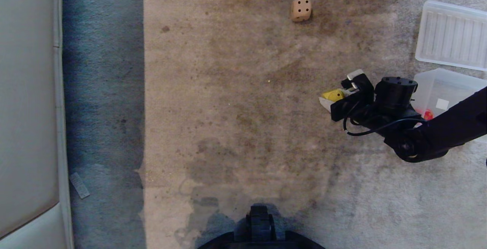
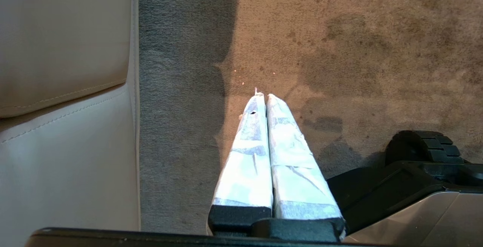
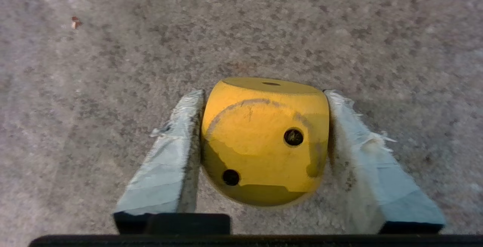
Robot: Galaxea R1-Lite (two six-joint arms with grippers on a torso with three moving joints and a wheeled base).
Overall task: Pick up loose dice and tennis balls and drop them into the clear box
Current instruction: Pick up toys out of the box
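Looking down from the head camera, we find the right gripper (image 1: 335, 99) low over the stained carpet (image 1: 236, 100), reaching in from the right side of the scene. Its two taped fingers (image 3: 169, 156) sit one on each side of the yellow die (image 3: 264, 141), with the pads touching or all but touching its flanks; we note the die sits on the carpet pile between them, two dark pips facing the wrist camera and a single pip on the upper face. We cannot confirm firm clamping from these views, only that the fingers are closed in against the die.

We record the tan die (image 1: 301, 9) lying alone on the carpet, well apart from the gripper and farther from the robot. The clear box (image 1: 449, 85) stands just beyond the right arm at the right edge; something small and red shows through its wall. The flat ribbed lid (image 1: 452, 36) lies on the carpet just beside the box, on its far side.

We see the left gripper (image 2: 263, 95) parked near the robot's base (image 2: 415, 179), its taped fingers pressed together and holding nothing, beside a pale cushioned seat (image 2: 64, 88).
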